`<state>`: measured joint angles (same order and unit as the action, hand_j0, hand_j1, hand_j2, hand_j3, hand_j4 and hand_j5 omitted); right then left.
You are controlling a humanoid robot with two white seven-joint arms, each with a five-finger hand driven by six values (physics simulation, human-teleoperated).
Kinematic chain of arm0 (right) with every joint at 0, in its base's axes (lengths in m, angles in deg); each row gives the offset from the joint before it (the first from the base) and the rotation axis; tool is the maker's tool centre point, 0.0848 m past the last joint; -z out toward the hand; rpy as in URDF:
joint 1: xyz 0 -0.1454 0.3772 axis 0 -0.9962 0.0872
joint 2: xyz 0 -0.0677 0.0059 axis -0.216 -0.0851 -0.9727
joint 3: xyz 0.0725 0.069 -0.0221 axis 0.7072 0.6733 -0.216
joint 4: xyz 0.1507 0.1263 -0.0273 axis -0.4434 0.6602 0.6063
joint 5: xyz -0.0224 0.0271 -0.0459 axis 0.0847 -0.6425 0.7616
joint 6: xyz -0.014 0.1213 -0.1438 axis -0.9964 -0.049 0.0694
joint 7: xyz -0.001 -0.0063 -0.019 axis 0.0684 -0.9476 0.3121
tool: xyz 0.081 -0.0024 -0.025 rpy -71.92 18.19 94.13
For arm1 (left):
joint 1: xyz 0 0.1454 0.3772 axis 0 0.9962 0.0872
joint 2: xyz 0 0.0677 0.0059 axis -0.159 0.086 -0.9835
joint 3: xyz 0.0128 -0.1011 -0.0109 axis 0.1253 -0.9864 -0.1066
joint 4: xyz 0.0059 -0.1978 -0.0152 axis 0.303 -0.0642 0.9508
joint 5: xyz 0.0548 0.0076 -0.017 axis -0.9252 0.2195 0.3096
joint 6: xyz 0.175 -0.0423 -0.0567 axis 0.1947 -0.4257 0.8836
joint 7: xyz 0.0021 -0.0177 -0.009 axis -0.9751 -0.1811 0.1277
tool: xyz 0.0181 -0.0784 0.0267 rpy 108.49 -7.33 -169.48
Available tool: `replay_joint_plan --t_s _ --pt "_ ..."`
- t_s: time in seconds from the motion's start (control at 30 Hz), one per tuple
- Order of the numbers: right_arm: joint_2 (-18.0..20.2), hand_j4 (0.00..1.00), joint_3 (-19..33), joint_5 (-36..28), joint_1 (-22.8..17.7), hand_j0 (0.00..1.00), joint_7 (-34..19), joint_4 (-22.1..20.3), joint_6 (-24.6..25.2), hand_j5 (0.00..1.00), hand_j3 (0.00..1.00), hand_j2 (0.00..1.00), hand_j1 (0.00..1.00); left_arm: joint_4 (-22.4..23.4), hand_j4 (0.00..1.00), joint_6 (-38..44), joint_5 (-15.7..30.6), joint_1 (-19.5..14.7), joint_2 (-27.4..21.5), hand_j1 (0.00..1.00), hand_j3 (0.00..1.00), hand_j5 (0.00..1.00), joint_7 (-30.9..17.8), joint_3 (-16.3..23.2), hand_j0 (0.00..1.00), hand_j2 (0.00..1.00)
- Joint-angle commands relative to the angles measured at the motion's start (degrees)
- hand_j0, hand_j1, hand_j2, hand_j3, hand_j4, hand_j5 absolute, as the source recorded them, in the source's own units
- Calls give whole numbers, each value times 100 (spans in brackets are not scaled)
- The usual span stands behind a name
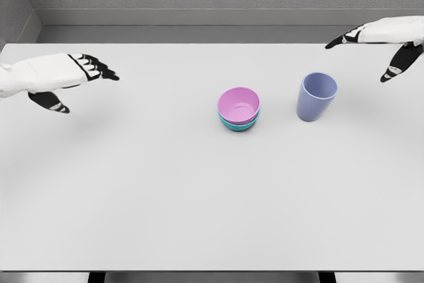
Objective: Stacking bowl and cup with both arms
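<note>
- Centre of the table (165, 197): pink bowl (239, 105) sits nested in a teal bowl (237, 124), only the teal rim peeking out below.
- Just right of them, apart, a lilac cup (316, 97) stands upright, mouth open.
- Left hand (63, 74) hovers at the frame's left edge, fingers stretched flat, holding nothing.
- Right hand (387, 39), upper right, fingers extended and empty, it seems; thumb hangs down.

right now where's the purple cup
In the head view the purple cup stands upright on the white table, right of centre, just right of the pink bowl and apart from it, below the open right robot hand.
</note>
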<state>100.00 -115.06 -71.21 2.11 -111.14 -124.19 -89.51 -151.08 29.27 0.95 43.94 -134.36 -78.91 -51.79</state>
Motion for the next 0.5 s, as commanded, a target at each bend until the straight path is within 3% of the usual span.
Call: replay_joint_plan --t_s 0.0,0.3,0.47 --pt "-16 100 4 -30 0 100 2 -64 72 100 100 100 100 -10 100 15 32 0 -11 100 100 100 0 -56 100 100" --pt "-271 100 -14 -30 0 100 2 -55 28 100 100 100 100 -1 100 15 190 316 33 100 100 100 9 -161 100 100" --pt "-420 100 -102 -30 -35 100 2 -38 98 100 100 100 100 -19 100 15 199 299 147 100 100 100 9 -346 100 100"
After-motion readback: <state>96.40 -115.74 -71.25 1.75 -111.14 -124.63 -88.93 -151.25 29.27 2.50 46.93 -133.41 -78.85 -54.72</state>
